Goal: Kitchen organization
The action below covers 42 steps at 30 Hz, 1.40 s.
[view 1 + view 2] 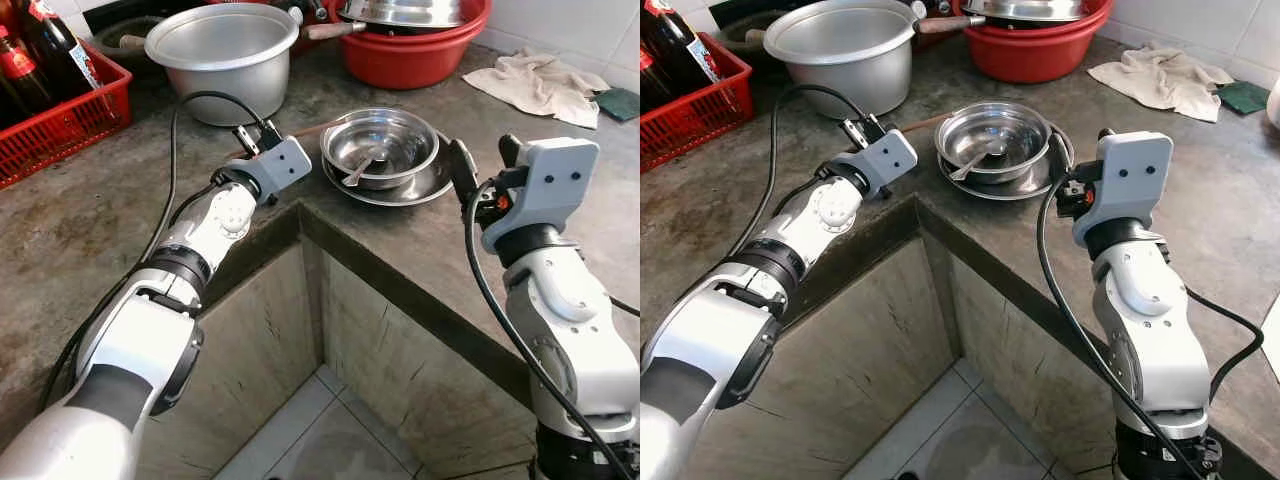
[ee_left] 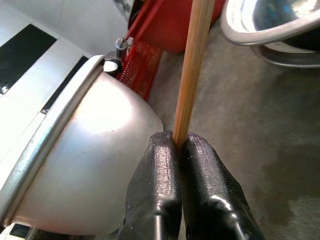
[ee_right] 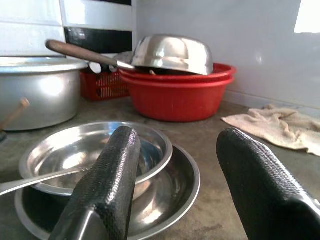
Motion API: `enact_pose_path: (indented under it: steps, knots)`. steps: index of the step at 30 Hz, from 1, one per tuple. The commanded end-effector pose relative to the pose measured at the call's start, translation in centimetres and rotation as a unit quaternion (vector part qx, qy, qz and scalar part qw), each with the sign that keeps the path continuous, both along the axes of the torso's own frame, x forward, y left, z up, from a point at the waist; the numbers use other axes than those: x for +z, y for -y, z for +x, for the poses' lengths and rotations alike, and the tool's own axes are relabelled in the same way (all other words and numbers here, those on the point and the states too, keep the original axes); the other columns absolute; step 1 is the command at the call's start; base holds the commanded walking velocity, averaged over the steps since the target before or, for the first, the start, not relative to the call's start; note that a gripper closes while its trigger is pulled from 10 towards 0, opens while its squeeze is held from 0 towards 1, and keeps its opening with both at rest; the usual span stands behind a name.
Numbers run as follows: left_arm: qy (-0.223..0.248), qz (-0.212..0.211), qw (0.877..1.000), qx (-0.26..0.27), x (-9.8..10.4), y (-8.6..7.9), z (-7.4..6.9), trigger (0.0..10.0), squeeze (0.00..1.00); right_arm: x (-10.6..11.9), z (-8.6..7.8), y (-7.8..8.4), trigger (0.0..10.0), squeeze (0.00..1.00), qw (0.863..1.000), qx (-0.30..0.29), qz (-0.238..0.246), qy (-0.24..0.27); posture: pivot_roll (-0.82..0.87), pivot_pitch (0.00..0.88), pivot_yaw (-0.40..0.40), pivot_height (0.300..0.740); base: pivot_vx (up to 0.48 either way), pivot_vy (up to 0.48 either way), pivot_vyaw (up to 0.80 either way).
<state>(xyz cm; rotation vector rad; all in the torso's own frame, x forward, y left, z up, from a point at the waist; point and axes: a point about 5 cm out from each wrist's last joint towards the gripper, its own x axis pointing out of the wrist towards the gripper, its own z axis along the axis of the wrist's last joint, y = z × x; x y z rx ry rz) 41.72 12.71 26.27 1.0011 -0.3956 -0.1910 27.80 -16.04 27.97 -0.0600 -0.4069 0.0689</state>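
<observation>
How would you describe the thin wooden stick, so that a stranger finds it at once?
Start at the grey stone counter and find the big aluminium pot near the red plastic crate. Beside that pot, the left gripper has its jaws shut on a thin wooden stick. It is the only wooden, straight thing held in a gripper.

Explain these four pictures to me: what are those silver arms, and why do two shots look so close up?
The silver arms belong to a humanoid robot. The two wide pictures come from cameras on its head, looking down at a kitchen counter. The close-ups come from cameras on each wrist, looking along that arm's black fingers. The left gripper is shut on a thin wooden stick beside a big metal pot. The right gripper is open, just to the right of a steel bowl with a spoon in it, stacked in a wider dish. Behind are red basins, a red basket and a cloth.
</observation>
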Motion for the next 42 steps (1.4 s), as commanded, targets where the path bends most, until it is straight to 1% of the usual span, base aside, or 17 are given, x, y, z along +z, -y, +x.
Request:
enact_pose_path:
  steps: [1, 4, 11, 12, 14, 15, 17, 18, 19, 20, 21, 26, 28, 31, 32, 39, 42]
  knots:
    - [0.032, -0.028, 0.999, -0.004, 1.9, -0.5, 0.0, 0.0, 0.00, 0.6, 0.1, -0.6, 10.0, 0.00, 1.000, 0.010, 0.003, 0.021, 0.00, 0.169, 0.023, 0.740, 0.000, 0.000, 0.00]
    - [0.067, -0.065, 0.995, -0.025, 3.3, -0.3, -0.4, 0.0, 0.00, 0.7, 0.4, -1.1, 10.0, 0.00, 0.999, 0.020, 0.007, 0.028, 0.00, 0.149, 0.022, 0.740, 0.000, 0.000, 0.00]
    - [0.099, -0.095, 0.988, -0.077, 3.4, 0.9, -1.4, 0.0, 0.00, 0.5, 0.8, -1.5, 10.0, 0.00, 0.999, 0.028, 0.010, 0.032, 0.01, 0.095, 0.021, 0.740, 0.000, 0.000, 0.00]
    - [0.103, -0.122, 0.983, -0.086, 3.4, 1.0, -1.7, 0.0, 0.00, 0.3, 0.9, -1.6, 10.0, 0.00, 0.999, 0.029, 0.010, 0.031, 0.01, 0.087, 0.022, 0.740, 0.000, 0.000, 0.00]
    - [0.102, -0.135, 0.982, -0.088, 3.4, 1.0, -1.7, 0.0, 0.00, 0.2, 0.9, -1.6, 10.0, 0.00, 0.999, 0.030, 0.010, 0.030, 0.01, 0.079, 0.020, 0.740, 0.000, 0.000, 0.00]
    - [0.100, -0.188, 0.972, -0.095, 3.5, 1.1, -2.1, 1.0, 0.00, -0.2, 0.9, -1.8, 10.0, 0.00, 0.999, 0.033, 0.009, 0.028, 0.02, 0.074, 0.018, 0.740, 0.000, 0.000, 0.00]
    - [0.102, -0.205, 0.968, -0.099, 3.6, 1.1, -2.4, 1.0, 0.00, -0.4, 1.0, -1.8, 10.0, 0.00, 0.999, 0.034, 0.008, 0.026, 0.02, 0.069, 0.018, 0.740, 0.000, 0.000, 0.00]
    - [0.107, -0.224, 0.963, -0.103, 3.7, 1.1, -2.7, 4.4, 0.00, -0.6, 1.0, -1.9, 10.0, 0.00, 0.999, 0.036, 0.007, 0.024, 0.02, 0.059, 0.015, 0.740, 0.000, 0.000, 0.00]
    - [0.110, -0.237, 0.959, -0.107, 3.8, 1.2, -3.1, 3.9, 0.00, -0.8, 1.0, -1.9, 10.0, 0.00, 0.999, 0.037, 0.007, 0.023, 0.02, 0.057, 0.014, 0.740, 0.000, 0.000, 0.00]
    - [0.114, -0.243, 0.957, -0.111, 3.8, 1.3, -3.5, 4.5, 0.00, -1.0, 1.1, -1.9, 10.0, 0.00, 0.999, 0.038, 0.006, 0.021, 0.03, 0.046, 0.010, 0.740, 0.000, 0.000, 0.00]
    - [0.113, -0.255, 0.953, -0.114, 3.9, 1.3, -4.0, 10.0, 0.00, -1.2, 1.2, -1.9, 10.0, 0.00, 0.999, 0.037, 0.006, 0.019, 0.03, 0.041, 0.007, 0.740, 0.000, 0.000, 0.00]
    - [0.125, -0.270, 0.948, -0.112, 3.7, 0.9, -5.9, 10.0, 0.00, -1.9, 1.4, -1.9, 10.0, 0.00, 0.999, 0.038, 0.005, 0.012, 0.04, 0.033, 0.000, 0.740, 0.000, 0.000, 0.00]
    - [0.125, -0.272, 0.948, -0.112, 3.6, 0.9, -6.1, 10.0, 0.00, -2.0, 1.3, -2.0, 10.0, 0.00, 0.999, 0.038, 0.005, 0.011, 0.04, 0.033, 0.000, 0.740, 0.000, 0.000, 0.00]
    - [0.105, -0.304, 0.941, -0.102, 3.1, 0.8, -7.2, 10.0, 0.00, -2.3, 1.3, -2.0, 10.0, 0.00, 0.999, 0.038, 0.003, 0.011, 0.05, 0.032, -0.003, 0.740, 0.000, 0.000, 0.00]
    - [0.090, -0.316, 0.939, -0.099, 2.7, 0.9, -8.0, 10.0, 0.00, -2.5, 1.2, -2.0, 10.0, 0.00, 0.999, 0.037, 0.006, 0.009, 0.05, 0.031, -0.003, 0.740, 0.000, 0.000, 0.00]
    - [0.027, -0.344, 0.932, -0.111, 0.2, 2.5, -10.2, 10.0, 0.00, -3.2, 1.0, -2.1, 10.0, 0.00, 0.999, 0.034, 0.011, -0.001, 0.05, 0.031, -0.009, 0.740, 0.000, 0.000, 0.00]
    - [0.023, -0.343, 0.932, -0.114, 0.0, 2.9, -10.6, 10.0, 0.00, -3.4, 0.9, -2.2, 10.0, 0.00, 0.999, 0.033, 0.009, -0.005, 0.05, 0.030, -0.009, 0.740, 0.000, 0.000, 0.00]
